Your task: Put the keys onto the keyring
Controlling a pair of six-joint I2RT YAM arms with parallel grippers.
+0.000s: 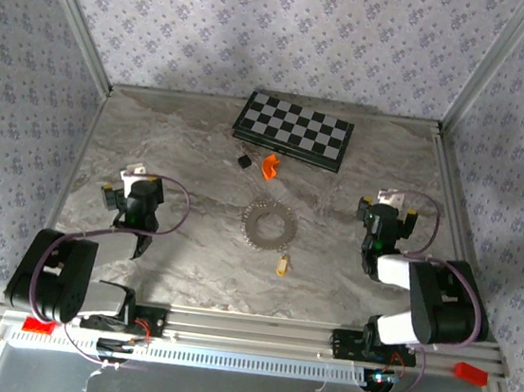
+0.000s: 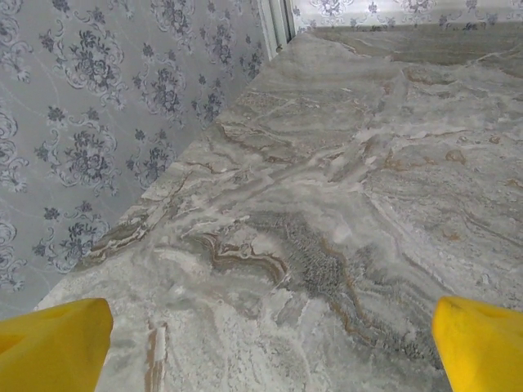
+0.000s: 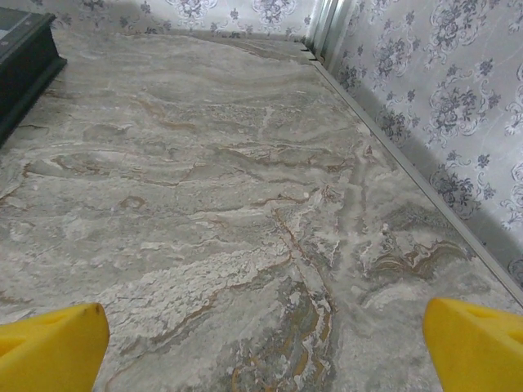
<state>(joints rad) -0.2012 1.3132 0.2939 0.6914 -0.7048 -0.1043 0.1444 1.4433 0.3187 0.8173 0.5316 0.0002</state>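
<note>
On the marble table (image 1: 182, 148), the limp silvery keyring (image 1: 269, 226) lies flat at centre. It is probably light and floppy, best pinched at its rim. The tiny yellow-orange key (image 1: 282, 265), near the ring's 5 o'clock, looks slippery and is best gripped by its head. The left gripper (image 1: 134, 183) at 9 o'clock and the right gripper (image 1: 387, 207) at 3 o'clock sit low on folded arms, fingers spread wide, empty.
</note>
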